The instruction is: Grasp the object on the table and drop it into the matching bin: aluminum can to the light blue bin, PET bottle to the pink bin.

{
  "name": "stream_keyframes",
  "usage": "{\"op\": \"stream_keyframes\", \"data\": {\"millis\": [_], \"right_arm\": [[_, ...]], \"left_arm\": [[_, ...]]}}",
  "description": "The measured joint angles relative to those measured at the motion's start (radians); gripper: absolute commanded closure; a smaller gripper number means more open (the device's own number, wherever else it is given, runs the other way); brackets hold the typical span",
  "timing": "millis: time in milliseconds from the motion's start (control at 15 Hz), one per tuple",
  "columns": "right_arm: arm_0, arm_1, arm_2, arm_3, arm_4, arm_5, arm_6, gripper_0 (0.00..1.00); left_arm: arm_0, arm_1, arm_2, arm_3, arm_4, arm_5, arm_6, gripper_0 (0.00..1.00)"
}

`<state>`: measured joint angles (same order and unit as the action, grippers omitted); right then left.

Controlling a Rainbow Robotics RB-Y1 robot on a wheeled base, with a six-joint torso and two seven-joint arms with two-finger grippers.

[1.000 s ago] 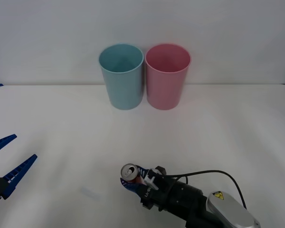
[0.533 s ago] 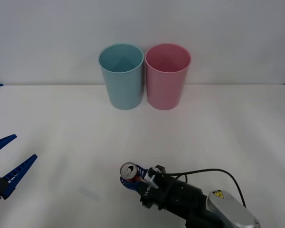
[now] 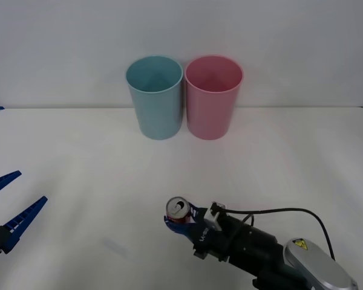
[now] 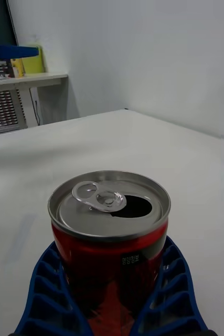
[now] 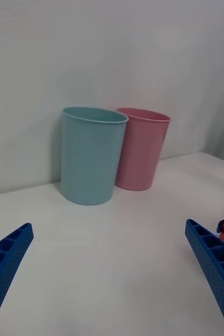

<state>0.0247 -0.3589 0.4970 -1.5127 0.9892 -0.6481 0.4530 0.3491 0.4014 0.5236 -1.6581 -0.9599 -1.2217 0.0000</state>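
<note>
With the can (image 3: pixel 179 211) pinched in the right fingers (image 4: pixel 169 283), next it goes up & over to the blue bin (image 3: pixel 155 96); left fingers (image 3: pixel 15 223) wait spread.

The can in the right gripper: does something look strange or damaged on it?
The aluminum can, upright and undented in the right gripper, is already opened: its tab is lifted over an open mouth. Leftover liquid might spill; none shows.

The right gripper (image 3: pixel 183 225) has blue ribbed fingers (image 4: pixel 167 294) on a black cylindrical wrist, with a small white connector and a looping black cable. Behind it sits a silver-grey arm housing bearing a yellow triangular warning label. The left gripper (image 3: pixel 11 205) shows two blue latticed fingers (image 5: pixel 211 262).
</note>
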Motion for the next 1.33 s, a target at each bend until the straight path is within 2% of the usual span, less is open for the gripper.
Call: {"op": "stream_keyframes", "data": {"millis": [267, 667, 1067, 1333], "right_arm": [[0.064, -0.07, -0.04, -0.163, 0.0, 0.006, -0.128, 1.0], [0.092, -0.123, -0.128, -0.349, 0.031, 0.03, -0.348, 1.0], [0.095, -0.149, -0.213, -0.481, 0.048, 0.044, -0.563, 1.0], [0.039, -0.178, -0.234, -0.526, 0.047, 0.072, -0.635, 1.0]], "left_arm": [[0.0, 0.0, 0.0, 0.0, 0.0, 0.0, 0.0, 0.0], [0.0, 0.0, 0.0, 0.0, 0.0, 0.0, 0.0, 0.0], [0.0, 0.0, 0.0, 0.0, 0.0, 0.0, 0.0, 0.0], [0.0, 0.0, 0.0, 0.0, 0.0, 0.0, 0.0, 0.0]]}}
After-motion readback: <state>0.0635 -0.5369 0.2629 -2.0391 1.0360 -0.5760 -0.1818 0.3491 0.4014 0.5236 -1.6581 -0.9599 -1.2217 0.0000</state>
